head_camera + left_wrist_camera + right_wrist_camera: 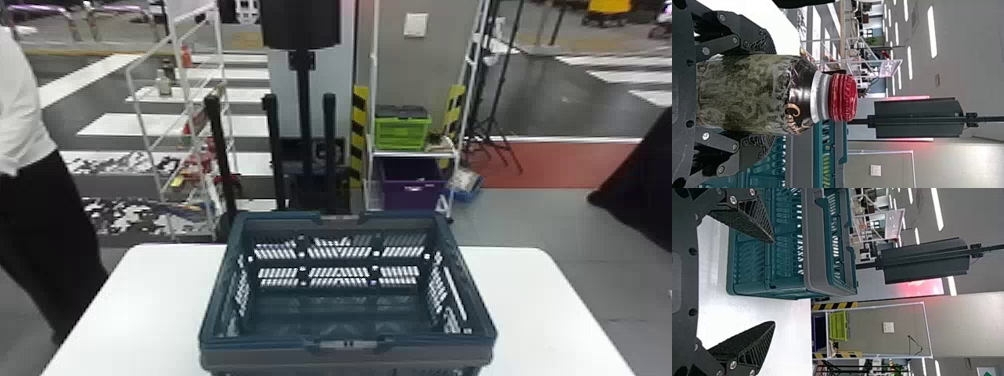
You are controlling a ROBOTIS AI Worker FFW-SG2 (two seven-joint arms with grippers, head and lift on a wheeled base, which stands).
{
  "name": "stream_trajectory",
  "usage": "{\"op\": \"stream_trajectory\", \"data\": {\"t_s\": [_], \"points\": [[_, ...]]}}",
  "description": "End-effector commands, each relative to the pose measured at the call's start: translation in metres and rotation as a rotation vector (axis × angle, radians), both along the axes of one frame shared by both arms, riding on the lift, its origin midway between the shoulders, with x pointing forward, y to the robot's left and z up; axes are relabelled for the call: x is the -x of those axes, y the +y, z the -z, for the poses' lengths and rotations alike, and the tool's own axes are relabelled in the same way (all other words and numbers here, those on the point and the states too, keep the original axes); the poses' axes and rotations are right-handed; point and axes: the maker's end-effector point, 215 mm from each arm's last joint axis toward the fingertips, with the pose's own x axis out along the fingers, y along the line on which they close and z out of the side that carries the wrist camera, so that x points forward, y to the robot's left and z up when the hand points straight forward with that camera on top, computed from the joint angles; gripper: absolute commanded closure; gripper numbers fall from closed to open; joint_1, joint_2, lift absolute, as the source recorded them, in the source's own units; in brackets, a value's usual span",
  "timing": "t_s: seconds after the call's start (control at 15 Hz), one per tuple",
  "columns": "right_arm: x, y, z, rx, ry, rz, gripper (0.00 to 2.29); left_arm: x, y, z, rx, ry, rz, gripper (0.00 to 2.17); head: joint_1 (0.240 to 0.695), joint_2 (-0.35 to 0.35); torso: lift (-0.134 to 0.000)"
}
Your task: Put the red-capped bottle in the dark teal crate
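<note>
The left gripper [768, 96] holds the bottle [746, 94], its two fingers snug on the sides. The red cap [843, 98] points up, which should make it easy to set down standing. The bottle is on the near side of the crate [260, 358], toward the left, and not in it. The crate sits open on the table [540, 310], ready for it. The right gripper [773, 282] is wide and holds nothing, near and to the right, leaving room.
</note>
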Motion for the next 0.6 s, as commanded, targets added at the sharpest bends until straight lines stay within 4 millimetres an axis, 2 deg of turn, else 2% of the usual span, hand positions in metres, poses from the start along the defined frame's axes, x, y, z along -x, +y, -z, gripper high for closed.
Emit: {"op": "stream_trajectory", "data": {"t_s": [0.0, 0.27, 0.53], "points": [[0.0012, -0.0018, -0.0011, 0.000, -0.002, 0.003, 0.15, -0.0006, -0.0001, -0.0022, 0.001, -0.005, 0.000, 1.86, 0.499, 0.000, 0.000], [-0.0007, -0.0029, -0.0039, -0.002, -0.007, 0.007, 0.15, 0.0030, 0.0004, -0.0101, 0.005, -0.027, -0.001, 1.86, 0.499, 0.000, 0.000], [0.0001, -0.0089, -0.0045, 0.003, -0.008, 0.016, 0.15, 0.0034, 0.0001, -0.0095, 0.003, -0.024, 0.003, 1.86, 0.499, 0.000, 0.000]]}}
